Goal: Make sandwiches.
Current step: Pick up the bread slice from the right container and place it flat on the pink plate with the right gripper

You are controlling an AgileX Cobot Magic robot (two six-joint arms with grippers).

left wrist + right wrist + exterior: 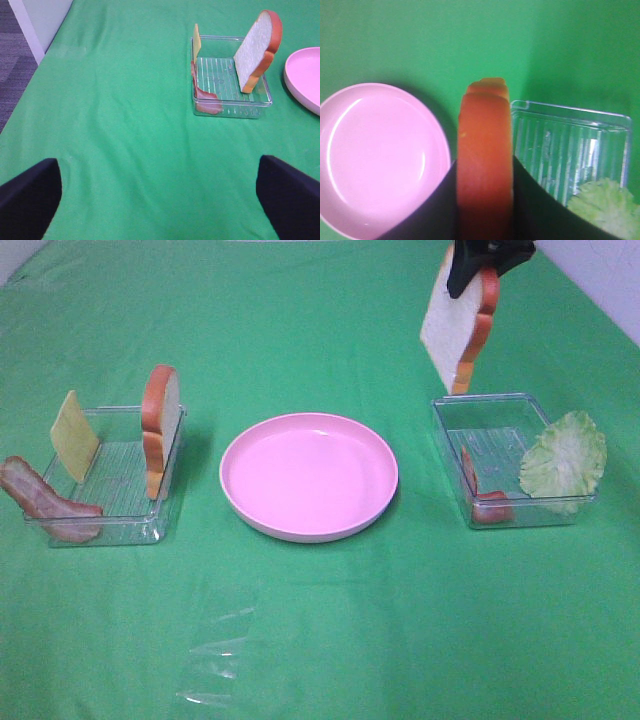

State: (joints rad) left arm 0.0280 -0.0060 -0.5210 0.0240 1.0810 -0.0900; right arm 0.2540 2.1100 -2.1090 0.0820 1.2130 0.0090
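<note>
Green-clothed counter (400,640): right gripper (478,270) clamps orange-crusted white toy bread slice (455,330) aloft, presumably bound for round pink plate (308,477); left gripper (160,200) gapes empty.

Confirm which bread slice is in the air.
The slice gripped by the right gripper, above the right tray. The other slice stands on edge in the left tray.

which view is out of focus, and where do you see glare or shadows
Right wrist: the held bread slice sits close to the lens and is soft; a curved highlight on the pink plate. Exterior high: sharp enough, shiny streaks on the green cloth in front. Left wrist: clear, even light.
</note>
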